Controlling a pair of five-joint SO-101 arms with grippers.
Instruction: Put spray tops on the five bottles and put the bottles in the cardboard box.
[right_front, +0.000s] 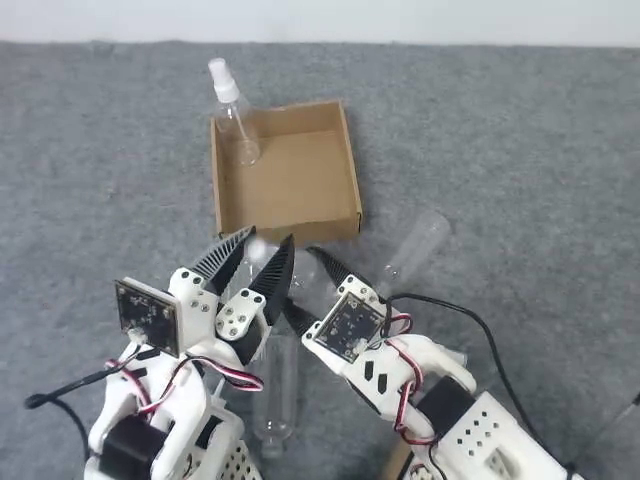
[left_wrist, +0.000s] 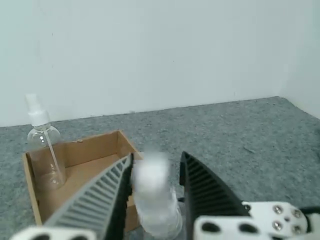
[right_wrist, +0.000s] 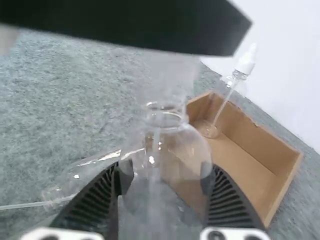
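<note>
- High view: The cardboard box (right_front: 310, 226) is sitting open on the grey mat (right_front: 520, 150). One finished bottle (right_front: 240, 130), with its sprayer already on, is standing in the box's far corner on the left arm's side. The left claw (right_front: 269, 237) and the right claw (right_front: 303, 285) are meeting over one spot just in front of the box. A bare bottle (right_front: 276, 390) is lying on the mat between the two arms. A second bare bottle (right_front: 415, 245) is lying beside the box's near corner on the right arm's side.
- Left wrist view: The left claw is opening its jaws around a white spray top (left_wrist: 151, 172). The top is sitting on the bottle (left_wrist: 159, 220), and the box is lying just beyond.
- Right wrist view: The right claw is grasping the bottle round its body and holding it tilted near the box. A thin tube seems to be hanging from the top down into the neck, though blur is making this hard to confirm. The cap itself is already sitting on the neck.
- Step in hand: The arms are most likely fitting the second top, so most of the job is lying ahead.
- Next move: This is calling for the left claw to draw back from the top while the right claw is bracing the bottle. Setting the bottle in the box beside the finished one would follow.
</note>
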